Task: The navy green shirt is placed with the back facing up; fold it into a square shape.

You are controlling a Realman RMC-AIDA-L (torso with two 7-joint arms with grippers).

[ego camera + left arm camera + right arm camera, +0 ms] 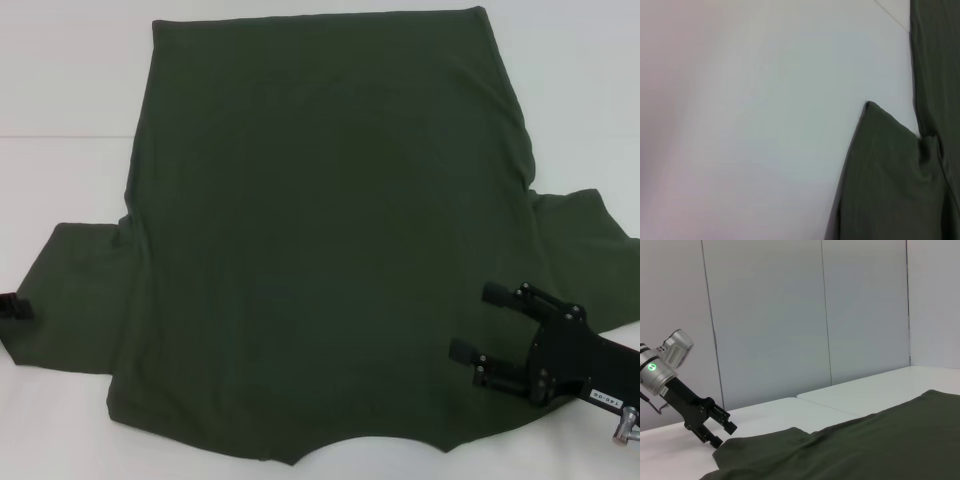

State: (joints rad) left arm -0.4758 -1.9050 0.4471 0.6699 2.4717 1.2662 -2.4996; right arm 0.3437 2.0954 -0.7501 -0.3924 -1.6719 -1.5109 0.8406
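Looking down from the head view, we see a plain white bench (60, 90) carrying the navy green shirt (320, 250), which lies flat and covers most of the surface. Its straight hem lies toward the far edge and its curved neckline sits at the near edge, so its long axis runs from near to far; the sleeves spread toward the left and right edges. Our right tool (478, 322) hovers over the shirt by the right sleeve, its two black fingers spread apart with nothing between them. Our left tool (14, 306) shows only as a dark tip at the left sleeve's outer end, near the left edge.

From the left wrist view, we see bare white bench (750, 125) and a sleeve of the shirt (890, 185) with a pointed corner; that tool's own fingers do not show.

From the right wrist view, we see the shirt (875, 445) spread across the bench (860, 390), with pale grey wall panels (775, 315) behind. The left tool (722, 435) stands at the far sleeve end, fingers parted, their tips at the cloth's edge; whether they touch it we cannot tell.
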